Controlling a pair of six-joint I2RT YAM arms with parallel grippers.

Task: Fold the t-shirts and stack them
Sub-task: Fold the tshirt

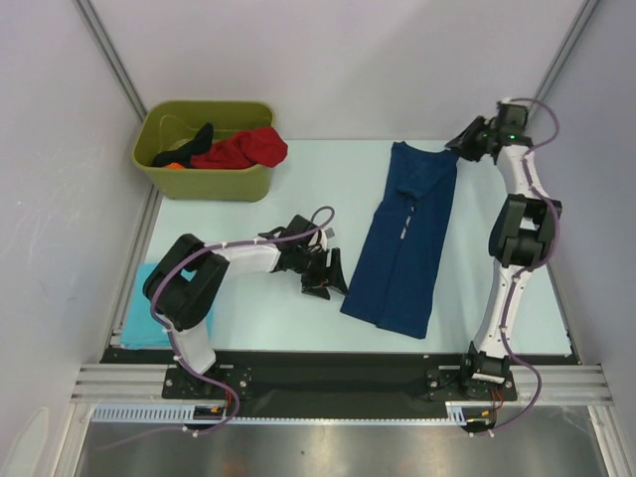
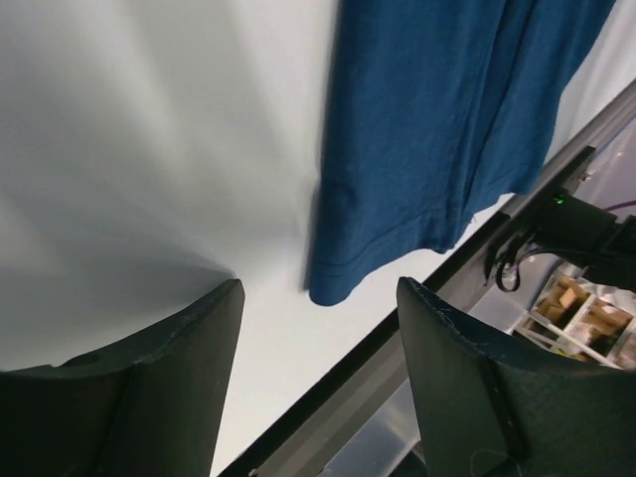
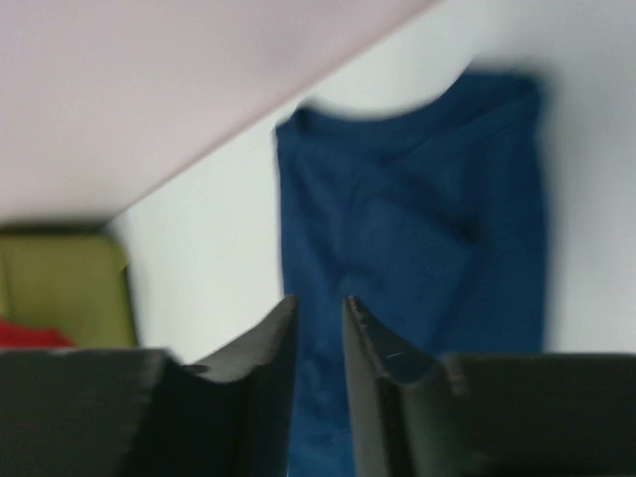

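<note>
Step in hand: folding the navy t-shirt (image 1: pixel 402 243). It lies flat on the surface (image 1: pixel 258 199), right of centre, as a long narrow strip with the collar at the far end and the hem at the near end. The sides look turned in, so I judge the lengthwise folds done and the crosswise fold not yet made.

Other garments:
- The turquoise t-shirt (image 1: pixel 134 313) lies flat at the near left edge, partly under the left arm. This is probably the start of the stack.
- The red t-shirt (image 1: pixel 248 149) and the black t-shirt (image 1: pixel 199 139) sit bunched in the olive bin (image 1: pixel 199 184) at far left, unfolded.

Left end effector (image 1: pixel 323 276): low over bare surface, just left of the strip's near end and apart from the cloth. Its jaws stand wide and are empty. The wrist view shows the hem corner beyond the fingertips, not between them.

Right end effector (image 3: pixel 320 303): raised at the far right, above the collar end and clear of the cloth. Its jaws are narrow, with only a slit between them, and nothing is pinched. That wrist view is blurred.

Next move, my judgement: bring one end of the strip over onto the other.
- This calls for a pinch at the hem or collar that catches every layer.
- The lift should be low and the carry along the strip, so the side folds do not fall open.
- The folded shirt then goes onto the turquoise one.
</note>
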